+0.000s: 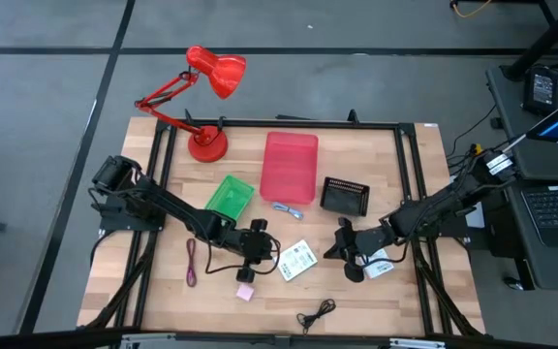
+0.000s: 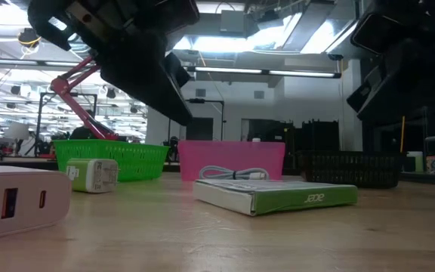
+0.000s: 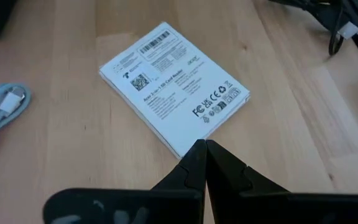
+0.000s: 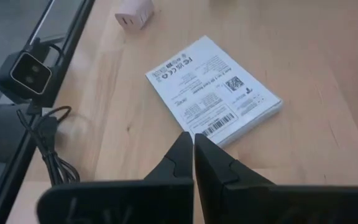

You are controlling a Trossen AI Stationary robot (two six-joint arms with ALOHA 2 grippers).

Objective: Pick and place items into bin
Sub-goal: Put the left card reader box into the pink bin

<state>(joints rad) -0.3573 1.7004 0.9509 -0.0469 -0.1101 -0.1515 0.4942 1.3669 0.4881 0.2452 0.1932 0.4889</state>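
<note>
Packet: white printed box (image 1: 297,260) lies flat on the bench (image 1: 376,310), between both arms, outside every bin.
Left tool (image 3: 204,149): clenched, empty, tip just beside the packet's edge.
Right tool (image 4: 193,140): clenched, empty, facing the packet's opposite edge.
Bins: pink tray (image 1: 290,167), green basket (image 1: 230,196), black basket (image 1: 344,196) behind, likely targets.
</note>
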